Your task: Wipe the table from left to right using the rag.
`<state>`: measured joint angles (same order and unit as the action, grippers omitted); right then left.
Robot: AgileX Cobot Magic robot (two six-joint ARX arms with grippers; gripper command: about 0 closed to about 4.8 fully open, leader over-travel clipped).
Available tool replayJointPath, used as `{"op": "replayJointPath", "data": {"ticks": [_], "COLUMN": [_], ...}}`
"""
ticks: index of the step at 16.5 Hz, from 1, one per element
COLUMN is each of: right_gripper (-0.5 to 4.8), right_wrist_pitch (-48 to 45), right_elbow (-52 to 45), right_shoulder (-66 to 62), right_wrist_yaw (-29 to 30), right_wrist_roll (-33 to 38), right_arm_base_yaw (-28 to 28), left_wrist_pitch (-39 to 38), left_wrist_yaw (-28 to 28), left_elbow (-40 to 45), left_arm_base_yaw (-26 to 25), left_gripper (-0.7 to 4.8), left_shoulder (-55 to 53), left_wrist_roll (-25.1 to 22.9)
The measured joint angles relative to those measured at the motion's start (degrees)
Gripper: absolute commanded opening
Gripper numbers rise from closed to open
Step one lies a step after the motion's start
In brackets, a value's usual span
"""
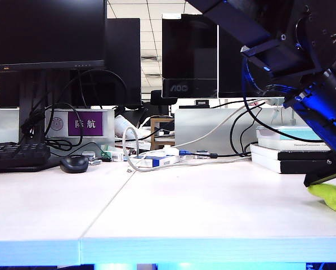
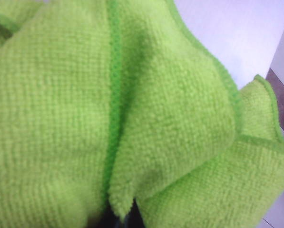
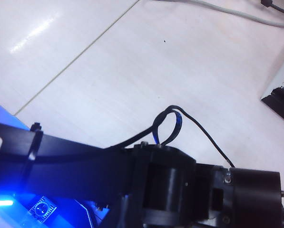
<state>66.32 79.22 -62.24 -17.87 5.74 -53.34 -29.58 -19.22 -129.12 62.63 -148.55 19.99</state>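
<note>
The lime-green rag (image 2: 132, 118) fills the left wrist view, bunched in folds with the table (image 2: 237, 33) showing beyond it. My left gripper (image 2: 127, 221) is shut on the rag, its dark jaws barely showing under a fold. In the exterior view a corner of the rag (image 1: 332, 197) lies on the table (image 1: 201, 208) at the far right edge, under the left gripper (image 1: 324, 179). The right wrist view does not show my right gripper's jaws. A black arm (image 3: 132, 180) crosses below that camera, above the white table (image 3: 132, 71).
At the back left are a black keyboard (image 1: 16, 154) and a black mouse (image 1: 74, 163). Cables and a power strip (image 1: 162, 157) run along the back middle. Stacked books (image 1: 289, 152) sit at the back right, close to the rag. Monitors (image 1: 44, 34) stand behind.
</note>
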Motion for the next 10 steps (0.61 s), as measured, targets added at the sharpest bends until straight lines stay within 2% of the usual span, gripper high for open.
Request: {"op": "replayJointPath", "data": {"ticks": [10], "right_gripper": [-0.05], "right_wrist_pitch": [0.0], "right_elbow": [0.0], "right_shoulder": [0.0], "right_wrist_yaw": [0.0], "right_wrist_roll": [0.0], "right_arm_base_yaw": [0.0], "left_wrist_pitch": [0.1], "left_wrist_yaw": [0.6], "left_elbow": [-0.1], "left_arm_base_yaw": [0.5], "left_gripper": [-0.06], "left_shoulder": [-0.2], "left_wrist_roll": [0.0]}}
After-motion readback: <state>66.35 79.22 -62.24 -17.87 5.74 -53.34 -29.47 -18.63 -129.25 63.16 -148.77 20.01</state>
